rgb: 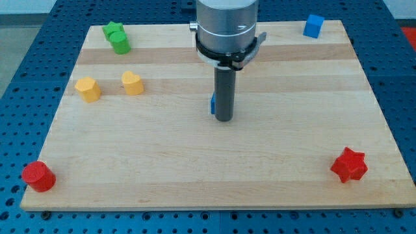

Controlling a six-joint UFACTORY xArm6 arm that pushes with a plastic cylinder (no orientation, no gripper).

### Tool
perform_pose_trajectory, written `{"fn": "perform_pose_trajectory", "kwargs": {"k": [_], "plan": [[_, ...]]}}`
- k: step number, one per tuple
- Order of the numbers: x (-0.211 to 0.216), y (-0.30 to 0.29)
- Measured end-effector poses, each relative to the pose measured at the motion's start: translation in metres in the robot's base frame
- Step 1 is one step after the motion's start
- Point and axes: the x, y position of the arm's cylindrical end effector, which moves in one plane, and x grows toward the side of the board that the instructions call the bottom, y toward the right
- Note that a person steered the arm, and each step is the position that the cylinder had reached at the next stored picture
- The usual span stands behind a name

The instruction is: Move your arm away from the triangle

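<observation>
The tip (223, 119) is seen set down near the middle of the wooden board (195, 182), and no gripper is fitted: the arm ends in a plain dark rod with nothing held. A small blue block (212, 104), presumably the triangle though its shape cannot be made out, is almost wholly hidden behind the rod; only a sliver is shown at the rod's left side, touching or just beside it.

Toward the view's top left, a green star-like block (114, 30) and a green cylinder (120, 43) are placed close together near the board's edge. Below them, two yellow blocks are set side by side: one (88, 89) nearer the left edge, and a heart-shaped one (132, 83) to its right. A red cylinder (38, 176) is found at the bottom left corner, partly over the edge. A red star (349, 165) is placed near the bottom right corner, and a blue cube (314, 25) at the top right edge.

Bare wood is left around the tip toward the view's bottom and right.
</observation>
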Motion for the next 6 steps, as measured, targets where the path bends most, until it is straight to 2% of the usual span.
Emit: {"fn": "perform_pose_trajectory", "kwargs": {"k": [4,6], "plan": [[-0.002,-0.043],[-0.002,-0.084]]}}
